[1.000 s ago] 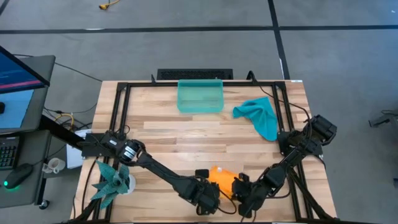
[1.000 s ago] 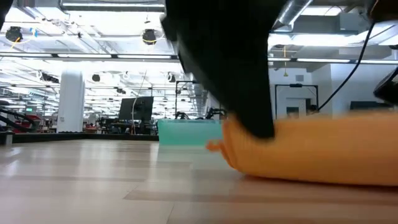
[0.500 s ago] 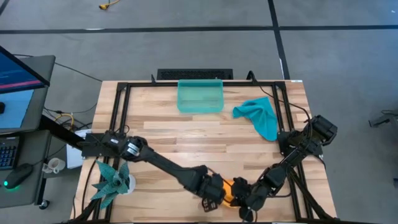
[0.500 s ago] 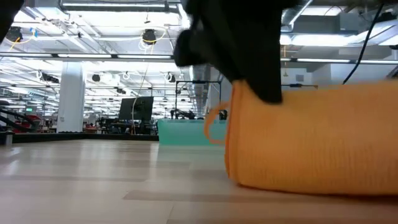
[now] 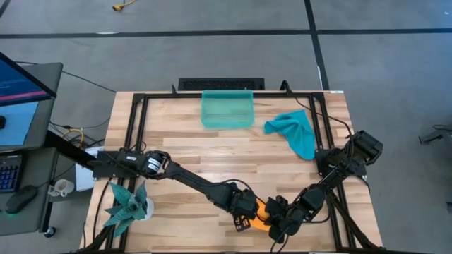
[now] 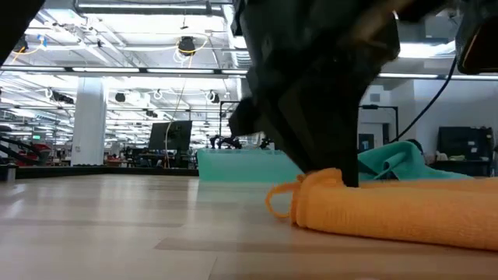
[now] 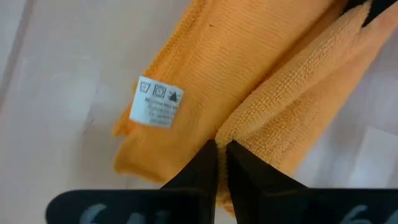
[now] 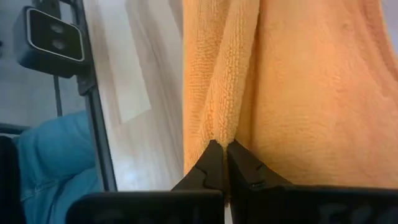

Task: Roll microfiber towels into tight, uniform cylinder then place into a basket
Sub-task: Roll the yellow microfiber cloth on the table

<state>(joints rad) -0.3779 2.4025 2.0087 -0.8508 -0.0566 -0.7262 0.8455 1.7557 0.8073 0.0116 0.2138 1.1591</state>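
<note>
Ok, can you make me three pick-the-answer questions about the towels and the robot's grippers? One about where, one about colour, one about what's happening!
1. Where is the teal-blue towel?
A. Inside the basket
B. On the table, to the right of the basket
C. Under the plant

2. What colour is the towel both grippers are at?
A. Orange
B. Teal-blue
C. White

3. What is the left gripper doing?
A. Hanging open in the air
B. Holding the basket
C. Pinching a fold of the orange towel

Answers:
1. B: it lies crumpled beside the basket, not in it.
2. A: the orange towel sits between the two arms near the front edge.
3. C: its fingers are closed on the cloth, and so is the right gripper.
</note>
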